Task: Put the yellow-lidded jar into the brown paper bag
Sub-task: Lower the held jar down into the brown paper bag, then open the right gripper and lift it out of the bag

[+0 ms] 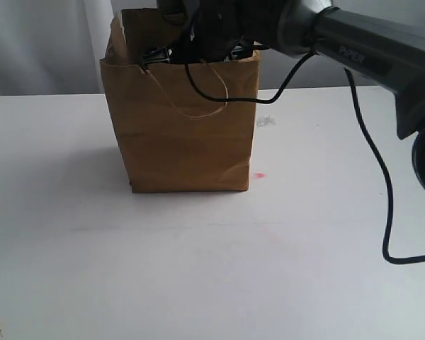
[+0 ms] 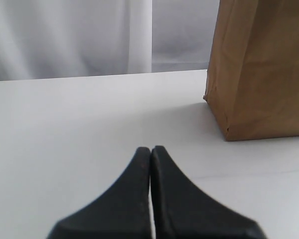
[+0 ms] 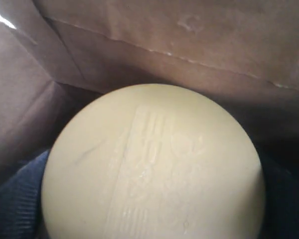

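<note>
The jar with the wide pale-yellow round screw lid (image 3: 154, 164) is inside the upright brown kraft paper bag (image 1: 184, 127). The right wrist view shows only the lid top, with creased brown paper walls close around it; the jar's body is hidden. The right gripper (image 3: 152, 204) pinches the jar below the lid, with a dark ribbed finger (image 3: 15, 204) showing on either side. The grey right arm (image 1: 368, 49) reaches into the bag's torn top, trailing a black cable (image 1: 382, 191). The bag stands on the white table (image 1: 198, 276) near its far edge. The left gripper (image 2: 151, 164) is held nearly level well above the table, in front of the bag and to its left, its black fingertips pressed together on nothing.
</note>
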`<state>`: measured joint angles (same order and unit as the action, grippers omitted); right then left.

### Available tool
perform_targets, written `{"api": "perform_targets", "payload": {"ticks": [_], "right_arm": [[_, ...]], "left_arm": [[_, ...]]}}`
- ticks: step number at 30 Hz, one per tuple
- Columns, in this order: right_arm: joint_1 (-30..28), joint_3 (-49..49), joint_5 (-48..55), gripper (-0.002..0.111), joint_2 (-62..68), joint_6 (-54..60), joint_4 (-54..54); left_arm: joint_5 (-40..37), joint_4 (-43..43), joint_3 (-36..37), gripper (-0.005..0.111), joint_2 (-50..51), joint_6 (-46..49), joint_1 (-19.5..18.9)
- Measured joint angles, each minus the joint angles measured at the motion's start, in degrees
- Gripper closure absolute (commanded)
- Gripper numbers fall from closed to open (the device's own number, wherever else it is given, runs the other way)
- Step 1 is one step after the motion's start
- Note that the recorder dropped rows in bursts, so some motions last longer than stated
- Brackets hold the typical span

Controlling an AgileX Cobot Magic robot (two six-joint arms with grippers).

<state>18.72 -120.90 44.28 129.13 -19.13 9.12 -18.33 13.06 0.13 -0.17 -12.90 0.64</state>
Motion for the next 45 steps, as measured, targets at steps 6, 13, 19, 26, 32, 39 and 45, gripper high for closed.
{"api": "perform_targets", "payload": {"ticks": [6,13,19,26,32,39,45], "right_arm": [[-0.9,0.0,0.2,0.108,1.6,1.2,-0.5],[-1.0,0.0,-1.6,0.108,3.5,2.2,-2.4],[-1.0,-0.1,-2.2,0.108,3.7,2.3,-2.6],[-1.0,-0.1,-2.2,0.106,3.7,2.7,-3.3],[-1.0,-0.1,-2.2,0.071,3.7,3.6,-3.6],[-1.0,-0.1,-2.2,0.029,3.7,3.7,-3.7],[-1.0,-0.1,-2.2,0.023,3.7,4.0,-3.8]], "left_arm": [[0.0,0.0,0.0,0.106,0.0,0.0,0.0],[0.0,0.0,0.0,0.106,0.0,0.0,0.0],[0.0,0.0,0.0,0.106,0.0,0.0,0.0],[0.0,0.0,0.0,0.106,0.0,0.0,0.0],[0.0,0.0,0.0,0.106,0.0,0.0,0.0],[0.0,0.0,0.0,0.106,0.0,0.0,0.0],[0.0,0.0,0.0,0.106,0.0,0.0,0.0]]}}
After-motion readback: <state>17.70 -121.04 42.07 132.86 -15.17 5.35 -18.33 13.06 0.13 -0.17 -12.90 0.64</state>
